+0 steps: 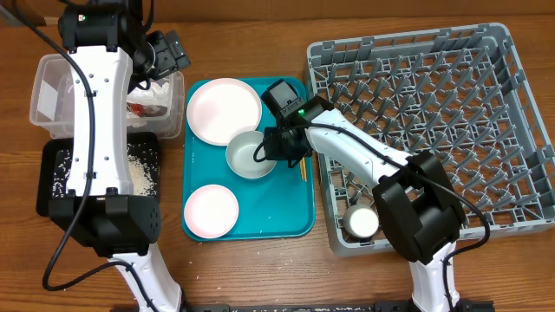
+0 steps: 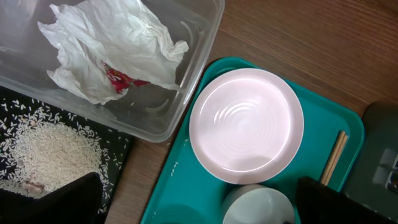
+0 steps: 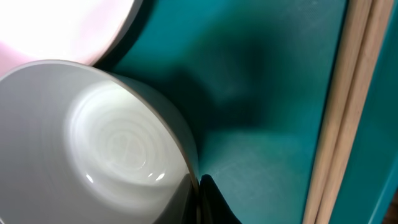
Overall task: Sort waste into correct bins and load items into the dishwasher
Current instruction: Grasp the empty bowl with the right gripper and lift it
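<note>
The crumpled white napkin (image 2: pixel 112 43) with a red-brown scrap (image 2: pixel 121 78) lies in the clear tub (image 1: pixel 52 95). Loose rice (image 2: pixel 50 149) lies in the black tray (image 1: pixel 52 195). My left gripper (image 2: pixel 199 205) is open and empty, hovering over the tub's right edge and the teal tray. My right gripper (image 3: pixel 200 193) is shut on the rim of the pale grey-green bowl (image 1: pixel 249 156), one finger inside and one outside; the bowl also shows in the right wrist view (image 3: pixel 93 137). A large pale pink plate (image 1: pixel 224 109), a smaller one (image 1: pixel 211 211) and two chopsticks (image 1: pixel 303 171) lie on the tray.
The teal tray (image 1: pixel 295 221) sits mid-table. The grey dish rack (image 1: pixel 434 113) stands at the right, with a small white cup (image 1: pixel 362 222) at its front left corner. The right arm reaches from the rack's front left across to the tray.
</note>
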